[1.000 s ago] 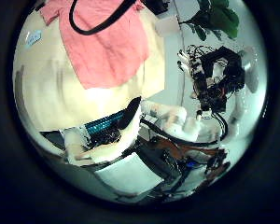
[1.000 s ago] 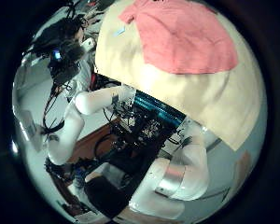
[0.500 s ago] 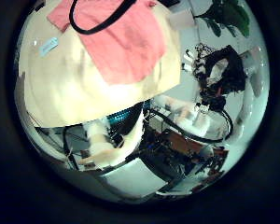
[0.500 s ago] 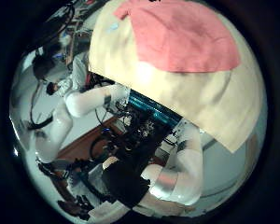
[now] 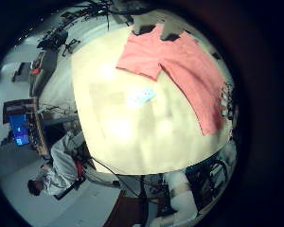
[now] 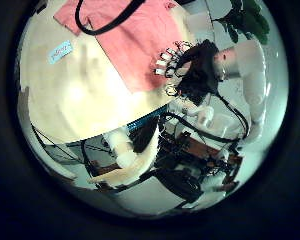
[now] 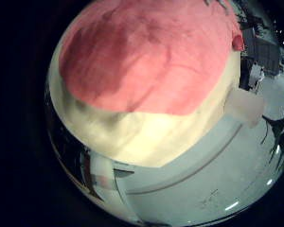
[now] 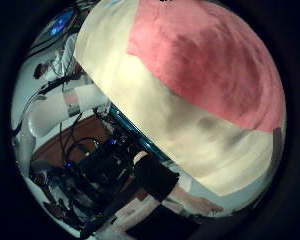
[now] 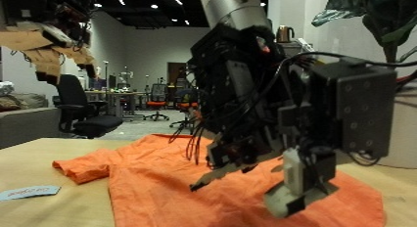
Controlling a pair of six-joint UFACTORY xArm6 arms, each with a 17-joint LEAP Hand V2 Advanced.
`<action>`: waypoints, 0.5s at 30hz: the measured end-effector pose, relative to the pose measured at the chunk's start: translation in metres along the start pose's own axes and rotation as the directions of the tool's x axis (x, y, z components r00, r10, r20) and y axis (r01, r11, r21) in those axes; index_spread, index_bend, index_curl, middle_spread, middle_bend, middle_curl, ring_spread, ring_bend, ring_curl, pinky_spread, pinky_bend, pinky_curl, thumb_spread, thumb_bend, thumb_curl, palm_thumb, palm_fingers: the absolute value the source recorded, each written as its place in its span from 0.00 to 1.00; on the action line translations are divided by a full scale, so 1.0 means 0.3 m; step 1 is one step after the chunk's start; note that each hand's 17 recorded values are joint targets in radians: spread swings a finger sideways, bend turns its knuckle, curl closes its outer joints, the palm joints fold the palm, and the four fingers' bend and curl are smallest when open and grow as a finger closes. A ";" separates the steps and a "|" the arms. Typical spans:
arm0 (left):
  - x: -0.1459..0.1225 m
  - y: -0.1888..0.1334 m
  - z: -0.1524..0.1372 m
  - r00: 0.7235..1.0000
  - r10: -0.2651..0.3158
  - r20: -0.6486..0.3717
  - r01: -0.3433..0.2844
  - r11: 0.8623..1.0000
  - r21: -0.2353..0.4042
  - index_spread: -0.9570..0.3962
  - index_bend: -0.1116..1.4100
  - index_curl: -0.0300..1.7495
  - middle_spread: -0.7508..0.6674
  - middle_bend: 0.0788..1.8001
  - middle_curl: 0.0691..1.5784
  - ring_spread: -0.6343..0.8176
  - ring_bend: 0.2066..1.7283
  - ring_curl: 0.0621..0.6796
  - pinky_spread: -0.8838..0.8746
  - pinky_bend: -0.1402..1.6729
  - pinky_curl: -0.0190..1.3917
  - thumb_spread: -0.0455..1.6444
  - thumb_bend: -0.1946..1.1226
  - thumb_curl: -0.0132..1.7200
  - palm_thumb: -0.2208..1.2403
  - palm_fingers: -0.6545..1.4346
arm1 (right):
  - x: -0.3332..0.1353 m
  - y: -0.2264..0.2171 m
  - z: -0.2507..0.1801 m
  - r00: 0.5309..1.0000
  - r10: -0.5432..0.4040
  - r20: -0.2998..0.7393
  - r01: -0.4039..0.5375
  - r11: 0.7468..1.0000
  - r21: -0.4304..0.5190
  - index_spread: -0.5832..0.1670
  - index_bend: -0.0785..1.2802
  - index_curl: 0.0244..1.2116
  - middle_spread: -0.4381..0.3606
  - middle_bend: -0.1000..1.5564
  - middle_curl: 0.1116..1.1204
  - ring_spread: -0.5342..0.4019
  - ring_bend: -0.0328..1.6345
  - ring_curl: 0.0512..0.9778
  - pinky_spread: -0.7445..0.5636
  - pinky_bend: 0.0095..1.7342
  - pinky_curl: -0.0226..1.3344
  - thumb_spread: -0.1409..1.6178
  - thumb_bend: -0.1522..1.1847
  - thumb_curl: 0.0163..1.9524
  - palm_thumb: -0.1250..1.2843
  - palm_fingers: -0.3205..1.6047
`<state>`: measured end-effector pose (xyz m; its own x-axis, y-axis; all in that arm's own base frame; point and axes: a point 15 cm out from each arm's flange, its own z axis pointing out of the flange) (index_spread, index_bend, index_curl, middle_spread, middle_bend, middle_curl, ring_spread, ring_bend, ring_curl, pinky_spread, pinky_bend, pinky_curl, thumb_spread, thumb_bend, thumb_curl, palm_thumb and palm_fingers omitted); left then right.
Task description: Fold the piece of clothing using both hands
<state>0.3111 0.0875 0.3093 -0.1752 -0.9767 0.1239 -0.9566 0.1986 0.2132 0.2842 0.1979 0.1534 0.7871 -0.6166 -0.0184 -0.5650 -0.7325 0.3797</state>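
Orange cloth, the garment [image 9: 169, 183], is being shown lying spread on the pale wooden table [image 9: 39, 163], one sleeve reaching toward a small white label [image 9: 26, 193] that is lying just beside it. Over the garment's near part a hand [image 9: 306, 139] is being held low, its fingers [image 9: 290, 183] hanging down loosely, nothing being gripped; contact with the cloth cannot be told. From the left thumb side palm view the right hand [image 6: 190, 70] is being seen over the garment's [image 6: 130, 40] edge. The right palm views are being partly filled by the garment [image 8: 205, 60]. The left hand's fingers cannot be judged.
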 end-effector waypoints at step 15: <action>-0.065 -0.016 -0.006 1.000 0.003 0.003 -0.003 1.000 -0.015 0.66 0.20 0.25 0.66 0.06 0.15 0.76 0.12 0.21 0.79 0.19 0.22 0.62 0.13 0.17 0.27 0.40 | 0.042 0.010 0.158 0.998 -0.041 -0.047 0.031 0.982 -0.184 0.19 0.34 0.31 0.56 0.15 0.15 0.81 0.12 0.15 0.84 0.11 0.25 0.71 0.07 0.09 0.05 0.18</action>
<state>0.3195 0.1056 0.3075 -0.1787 -0.9763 0.1220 -0.9526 0.2027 0.2270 0.2807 0.1743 0.1105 0.8202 -0.5720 0.0098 -0.4847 -0.6858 0.5428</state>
